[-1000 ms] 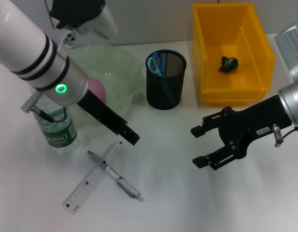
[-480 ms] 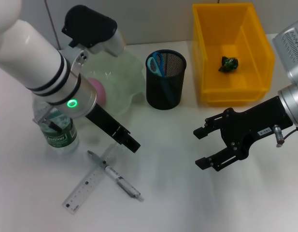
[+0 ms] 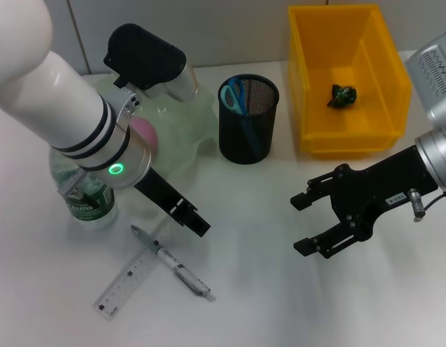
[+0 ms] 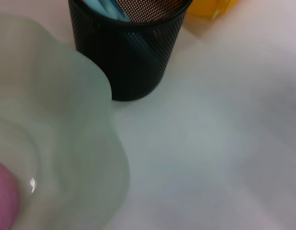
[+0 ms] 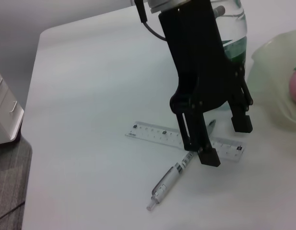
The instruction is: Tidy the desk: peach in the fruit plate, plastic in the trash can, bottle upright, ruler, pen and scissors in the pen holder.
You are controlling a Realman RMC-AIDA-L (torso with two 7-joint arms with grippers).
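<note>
Head view: left arm hides most of the bottle (image 3: 84, 206); left hand (image 5: 225, 142) spread above ruler (image 3: 133, 273), seemingly empty.

The wide pale green translucent bowl (image 4: 66, 143) looks glassy and smooth beside the matt black wire-mesh cup (image 3: 249, 119). The bright yellow rectangular bin (image 3: 347, 79) seems smooth plastic. The clear plastic ruler (image 5: 186, 139) lies on the matt white tabletop (image 3: 280, 289).
</note>
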